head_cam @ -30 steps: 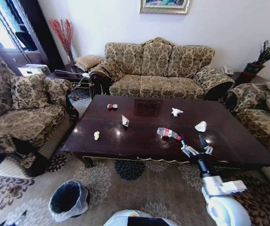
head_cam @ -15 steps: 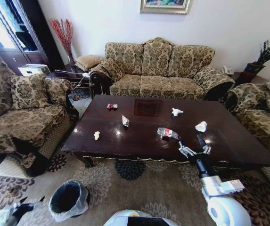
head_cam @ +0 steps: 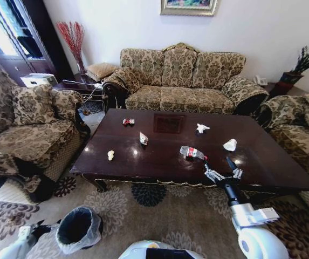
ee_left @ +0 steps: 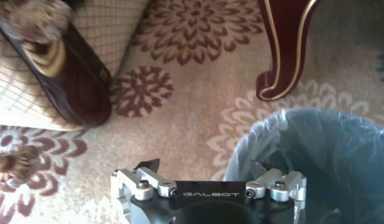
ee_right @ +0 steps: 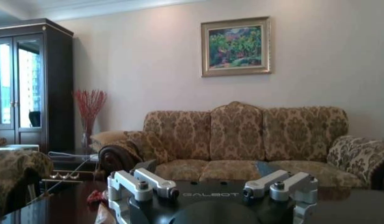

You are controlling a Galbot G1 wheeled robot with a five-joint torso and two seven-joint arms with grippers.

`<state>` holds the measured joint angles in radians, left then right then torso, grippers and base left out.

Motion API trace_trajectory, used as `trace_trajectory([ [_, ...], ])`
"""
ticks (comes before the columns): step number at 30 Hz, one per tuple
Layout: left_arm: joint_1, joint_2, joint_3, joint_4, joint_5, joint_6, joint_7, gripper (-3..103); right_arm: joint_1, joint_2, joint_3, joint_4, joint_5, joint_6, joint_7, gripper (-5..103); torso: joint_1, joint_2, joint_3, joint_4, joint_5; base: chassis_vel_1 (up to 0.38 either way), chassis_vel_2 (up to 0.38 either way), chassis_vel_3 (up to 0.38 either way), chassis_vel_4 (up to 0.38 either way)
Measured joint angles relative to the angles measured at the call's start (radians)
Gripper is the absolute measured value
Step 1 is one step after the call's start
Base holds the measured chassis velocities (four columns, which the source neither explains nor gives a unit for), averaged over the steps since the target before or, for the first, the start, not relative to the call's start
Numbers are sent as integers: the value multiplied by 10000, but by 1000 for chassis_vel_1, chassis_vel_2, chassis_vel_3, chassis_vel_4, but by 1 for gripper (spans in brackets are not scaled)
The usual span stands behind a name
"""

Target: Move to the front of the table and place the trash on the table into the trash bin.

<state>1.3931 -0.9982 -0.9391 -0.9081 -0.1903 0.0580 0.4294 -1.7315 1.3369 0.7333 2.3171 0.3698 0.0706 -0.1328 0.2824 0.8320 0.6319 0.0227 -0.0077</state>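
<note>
Right gripper is mine and hovers over the near edge of the coffee table, fingers spread wide with nothing between them. Just off its tips at 11 o'clock lies the clear plastic bottle with its red label, on its side, apart from the fingers. At 1 o'clock from the gripper sits one crumpled white tissue; a second white tissue lies farther back, near the sofa side of the table. A white-and-red wrapper rests left of the table's middle, a red wrapper beyond it at 11 o'clock, and a small yellow wrapper near the left edge.

My left gripper hangs low over the patterned carpet, at 9 o'clock from the trash bin as the head camera sees it, beside the bin's rim. Its fingers also stand apart and hold nothing. In the left wrist view one finger sits over the translucent liner, and a gilt-trimmed table leg stands just past the bin.
</note>
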Motion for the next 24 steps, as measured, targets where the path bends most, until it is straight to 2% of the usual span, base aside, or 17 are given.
trace_trajectory([
  [9,-570,-308,370,639,548,12,-196,98,-68,-43,81,-64,-204,-10,156,100,0,0,0,1,2,0,0,0,0],
  [16,-1072,-397,573,1257,693,-258,-402,98,-73,-75,48,-18,-264,-104,224,100,0,0,0,0,1,0,0,0,0],
  [22,-1854,-502,720,2273,938,-601,-510,98,-173,-206,102,43,-270,-144,307,100,0,0,-1,-1,-1,0,0,0,0],
  [24,-1928,-507,735,2359,959,-621,-522,95,-173,-208,102,50,-271,-155,319,100,0,0,-1,-2,-1,0,0,0,0],
])
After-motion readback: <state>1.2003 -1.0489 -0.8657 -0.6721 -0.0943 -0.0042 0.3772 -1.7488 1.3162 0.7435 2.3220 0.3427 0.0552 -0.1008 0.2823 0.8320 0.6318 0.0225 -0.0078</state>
